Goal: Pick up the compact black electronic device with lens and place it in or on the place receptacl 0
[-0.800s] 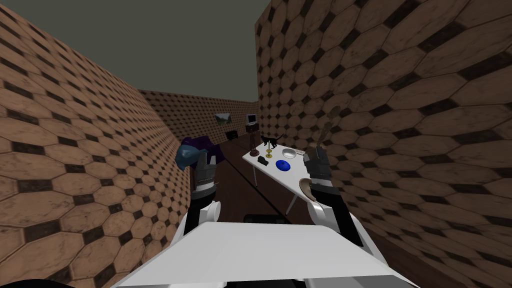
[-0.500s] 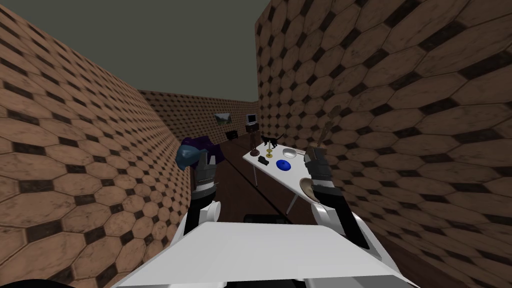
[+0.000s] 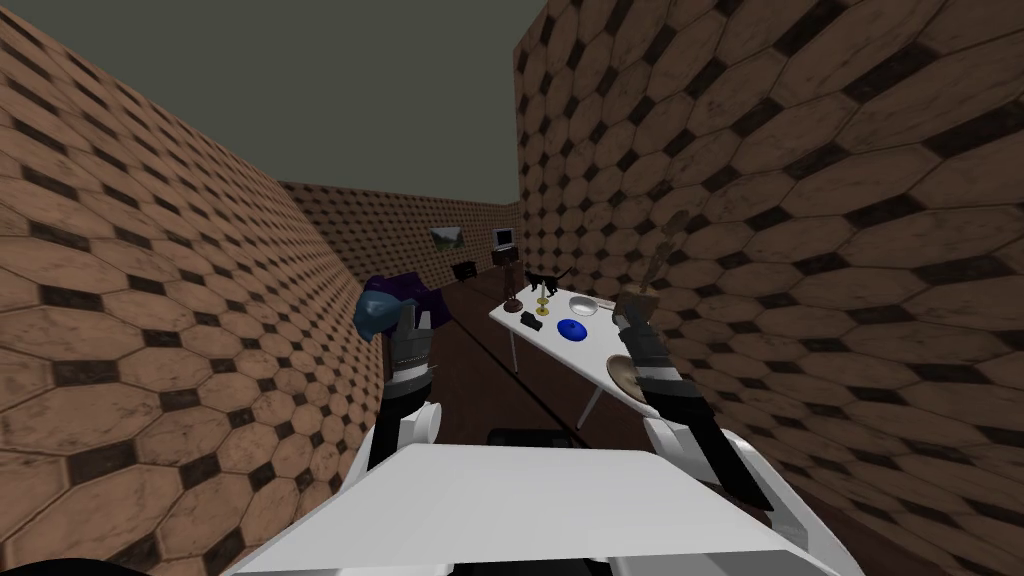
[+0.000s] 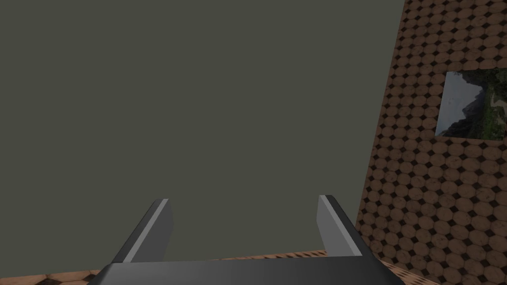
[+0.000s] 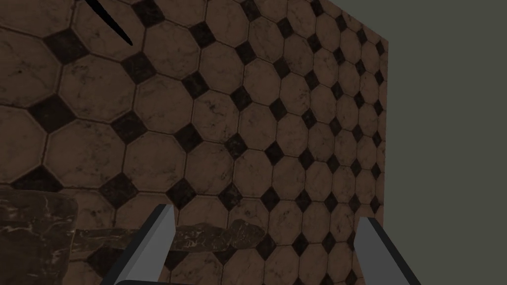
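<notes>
Currently left gripper (image 4: 242,199) and right gripper (image 5: 265,212) fingers stand spread (blade-like, empty); boxy black device (image 3: 527,320) lies on flat white table (image 3: 592,353).

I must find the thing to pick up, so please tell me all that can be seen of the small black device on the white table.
The small black device is a low, dark, blocky thing, too small here to show a lens or its material. It lies flat on the white table, near the long edge away from the wall, nearer to me than the gold candlestick and beside the blue dish, apart from both. Only the table seems to touch it.
</notes>
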{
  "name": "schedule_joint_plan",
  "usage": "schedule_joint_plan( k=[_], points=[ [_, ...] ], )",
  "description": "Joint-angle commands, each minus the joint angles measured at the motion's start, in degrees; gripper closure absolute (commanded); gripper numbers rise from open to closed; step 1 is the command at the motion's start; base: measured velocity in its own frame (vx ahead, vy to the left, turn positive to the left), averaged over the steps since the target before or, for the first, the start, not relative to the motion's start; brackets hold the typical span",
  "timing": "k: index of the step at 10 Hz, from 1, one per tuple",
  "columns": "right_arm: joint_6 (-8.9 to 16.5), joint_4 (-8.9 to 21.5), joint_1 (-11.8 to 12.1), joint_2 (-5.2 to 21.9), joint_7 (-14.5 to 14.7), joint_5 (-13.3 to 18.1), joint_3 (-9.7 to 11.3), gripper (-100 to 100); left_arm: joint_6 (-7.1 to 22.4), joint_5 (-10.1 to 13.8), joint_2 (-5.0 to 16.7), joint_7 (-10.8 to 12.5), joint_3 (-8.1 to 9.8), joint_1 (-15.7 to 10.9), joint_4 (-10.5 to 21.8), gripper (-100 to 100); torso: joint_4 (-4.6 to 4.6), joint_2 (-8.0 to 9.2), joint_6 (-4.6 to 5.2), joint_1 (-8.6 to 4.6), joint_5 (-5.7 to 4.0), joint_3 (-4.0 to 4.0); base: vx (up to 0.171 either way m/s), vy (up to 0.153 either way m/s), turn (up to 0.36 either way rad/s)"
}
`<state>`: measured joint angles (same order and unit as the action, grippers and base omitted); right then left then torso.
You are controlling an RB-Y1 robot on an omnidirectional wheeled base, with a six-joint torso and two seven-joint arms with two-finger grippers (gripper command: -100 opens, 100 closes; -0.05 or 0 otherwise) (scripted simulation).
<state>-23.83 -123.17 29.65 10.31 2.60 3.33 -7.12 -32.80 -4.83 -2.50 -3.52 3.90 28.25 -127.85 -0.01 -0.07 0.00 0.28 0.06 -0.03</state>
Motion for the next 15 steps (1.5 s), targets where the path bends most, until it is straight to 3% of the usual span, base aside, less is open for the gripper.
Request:
schedule_joint_plan(
  k=[1, 4, 6, 7, 9, 10, 14, 15],
  points=[
    [-0.8, 1.3, 1.4, 2.7, 2.9, 0.2, -1.0, -100, 0.0, 0.0, 0.0, 0.0, 0.0, 0.0, 0.0, 0, 0.0, 0.0, 0.0, 0.0, 0.0, 0.0, 0.028, 0.092, 0.01],
    [-2.1, 3.7, 2.7, 6.4, 6.8, 0.1, -2.4, -100, 0.0, 0.0, 0.0, 0.0, 0.0, 0.0, 0.0, 0, -0.02, -0.08, -0.01, 0.09, 0.02, -0.05, 0.034, 0.09, 0.01],
    [-3.7, 6.6, 4.3, 10.4, 10.4, -0.2, -3.7, -100, 0.0, 0.0, 0.0, 0.0, 0.0, 0.0, 0.0, 0, -0.01, -0.03, 0.0, -0.02, 0.0, -0.02, 0.03, 0.087, 0.026],
    [-3.7, 6.6, 4.3, 10.6, 10.9, -0.2, -3.7, -100, 0.0, 0.0, 0.0, 0.0, 0.0, 0.0, 0.0, 0, -0.01, -0.06, 0.0, 0.08, 0.02, -0.04, 0.034, 0.087, 0.003],
    [-5.7, 9.8, 6.2, 14.6, 14.5, -0.7, -4.9, -100, 0.0, 0.0, 0.0, 0.0, 0.0, 0.0, 0.0, 0, -0.02, -0.07, -0.01, 0.0, 0.01, -0.04, 0.05, 0.098, 0.035],
    [-5.7, 9.8, 6.2, 15.1, 15.2, -0.7, -4.9, -100, 0.0, 0.0, 0.0, 0.0, 0.0, 0.0, 0.0, 0, -0.03, -0.15, -0.01, 0.13, 0.02, -0.09, 0.051, 0.099, 0.008],
    [-9.1, 15.2, 9.4, 22.1, 21.9, -1.9, -6.0, -100, 0.0, 0.0, 0.0, 0.0, 0.0, 0.0, 0.0, 0, -0.03, -0.12, -0.01, 0.09, 0.03, -0.08, 0.057, 0.107, 0.038],
    [-9.1, 15.2, 9.4, 22.8, 22.0, -1.9, -6.0, -100, 0.0, 0.0, 0.0, 0.0, 0.0, 0.0, 0.0, 0, -0.04, -0.16, -0.01, 0.11, 0.03, -0.1, 0.053, 0.087, 0.018]
  ],
)
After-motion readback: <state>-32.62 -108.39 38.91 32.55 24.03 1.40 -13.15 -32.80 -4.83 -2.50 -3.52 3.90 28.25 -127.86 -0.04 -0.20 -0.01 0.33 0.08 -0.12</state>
